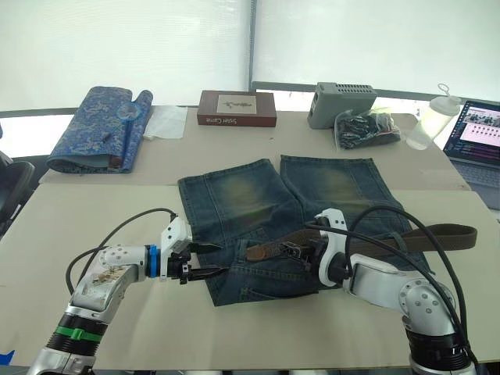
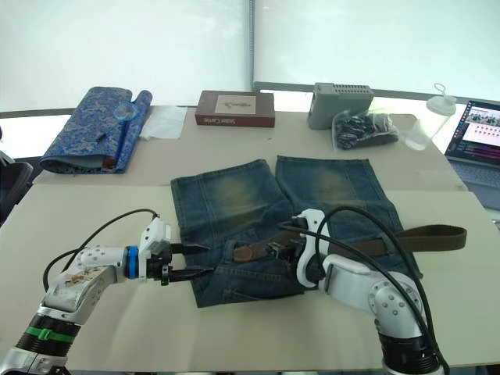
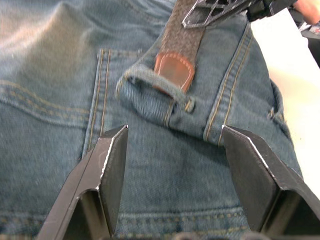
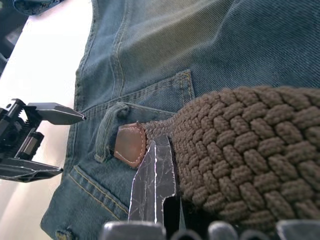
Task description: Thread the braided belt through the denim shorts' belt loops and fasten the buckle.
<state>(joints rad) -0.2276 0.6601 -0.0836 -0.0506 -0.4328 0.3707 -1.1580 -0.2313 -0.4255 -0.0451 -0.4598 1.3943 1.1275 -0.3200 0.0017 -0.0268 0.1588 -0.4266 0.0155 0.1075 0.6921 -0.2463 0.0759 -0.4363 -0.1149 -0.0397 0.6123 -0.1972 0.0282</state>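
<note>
Brown braided belt (image 4: 240, 150) tip at belt loop (image 4: 106, 131), right hand (image 1: 301, 251) gripping.

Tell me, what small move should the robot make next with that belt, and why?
Probably the right gripper, shut on the braided belt, should nudge its leather tip a little further through the belt loop. The tip sits just at that loop on the denim shorts, and the left gripper waits beyond with its jaws open, apparently ready to take it.
</note>
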